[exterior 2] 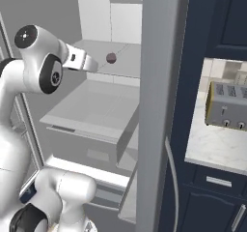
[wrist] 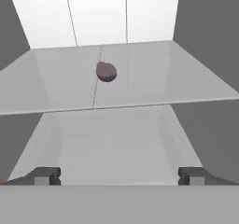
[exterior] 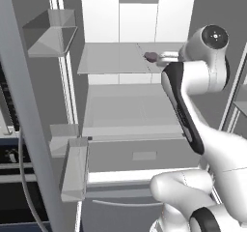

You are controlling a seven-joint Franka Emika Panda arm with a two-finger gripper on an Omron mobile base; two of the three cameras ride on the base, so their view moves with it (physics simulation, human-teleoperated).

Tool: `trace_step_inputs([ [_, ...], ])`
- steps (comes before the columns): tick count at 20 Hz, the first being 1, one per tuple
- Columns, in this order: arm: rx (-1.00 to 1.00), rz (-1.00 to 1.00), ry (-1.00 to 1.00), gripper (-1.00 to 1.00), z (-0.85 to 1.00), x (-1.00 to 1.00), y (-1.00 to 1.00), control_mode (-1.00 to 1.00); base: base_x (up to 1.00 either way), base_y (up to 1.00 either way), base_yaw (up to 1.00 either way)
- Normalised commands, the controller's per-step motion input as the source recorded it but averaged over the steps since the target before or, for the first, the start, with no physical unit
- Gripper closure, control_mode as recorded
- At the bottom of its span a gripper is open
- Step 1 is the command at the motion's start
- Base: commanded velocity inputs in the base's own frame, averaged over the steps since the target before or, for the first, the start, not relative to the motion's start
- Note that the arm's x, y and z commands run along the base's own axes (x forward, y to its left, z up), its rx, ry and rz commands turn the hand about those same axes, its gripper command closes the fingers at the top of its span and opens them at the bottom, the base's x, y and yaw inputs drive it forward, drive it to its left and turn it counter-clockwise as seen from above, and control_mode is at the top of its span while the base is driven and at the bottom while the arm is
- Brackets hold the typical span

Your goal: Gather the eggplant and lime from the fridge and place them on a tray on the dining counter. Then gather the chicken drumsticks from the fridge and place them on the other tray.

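Open fridge (exterior: 130, 110): the eggplant (wrist: 106, 71), a small, dull purple lump with blurred detail, lies mid-way back on the fridge's glass shelf (wrist: 154, 78). The gripper (wrist: 119, 176), fingers spread wide and empty, hangs before that shelf's front edge, well apart from the eggplant.

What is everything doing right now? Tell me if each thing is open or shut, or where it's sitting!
Fridge door: swung open.
Eggplant: lying on the glass shelf, untouched.
Gripper: jaws wide open, empty, aimed at the eggplant from short of the shelf.
Fridge drawer: shut.
Toaster: standing on the counter.
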Motion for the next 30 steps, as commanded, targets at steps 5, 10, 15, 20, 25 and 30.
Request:
trace_step_inputs([
  [5, 0.0, -0.01, 0.03, -1.0, -0.01, 0.66, 0.0, -1.0, 0.0, 0.0, 0.0],
  [10, 0.0, -0.05, 0.08, -1.0, -0.01, 0.45, 0.0, -1.0, 0.0, 0.0, 0.0],
  [15, 0.01, -0.03, 0.04, -1.0, 0.0, 0.42, 0.0, -1.0, 0.0, 0.0, 0.0],
  [20, 0.02, 0.0, 0.0, -1.0, -0.04, 0.39, 0.0, -1.0, 0.0, 0.0, 0.0],
  [25, 0.0, 0.0, 0.0, -1.0, -0.07, 0.37, -0.01, -1.0, 0.0, 0.0, 0.0],
  [30, 0.02, 0.0, 0.03, -1.0, 0.0, 0.43, 0.0, -1.0, 0.0, 0.0, 0.0],
])
